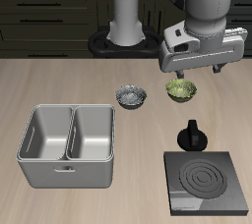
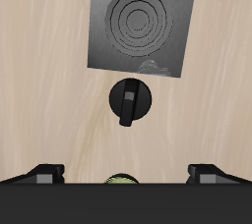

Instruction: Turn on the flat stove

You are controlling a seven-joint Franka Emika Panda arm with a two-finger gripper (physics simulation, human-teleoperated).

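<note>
The flat stove (image 1: 204,181) is a dark grey square slab near the table's front edge, and its ring burner (image 1: 207,179) is grey, not glowing. Its black knob (image 1: 193,136) stands just behind the slab. My gripper (image 1: 198,72) hangs open and empty well above the table, farther back than the knob. In the wrist view the stove (image 2: 143,22) and the knob (image 2: 129,101) lie ahead of the gripper (image 2: 126,174), whose fingertips (image 2: 47,172) are spread wide with nothing between them.
A small green bowl (image 1: 181,90) sits under the gripper, with a grey bowl (image 1: 131,95) beside it. A grey two-compartment box stands nearer the front edge. The green bowl's rim (image 2: 120,179) peeks into the wrist view.
</note>
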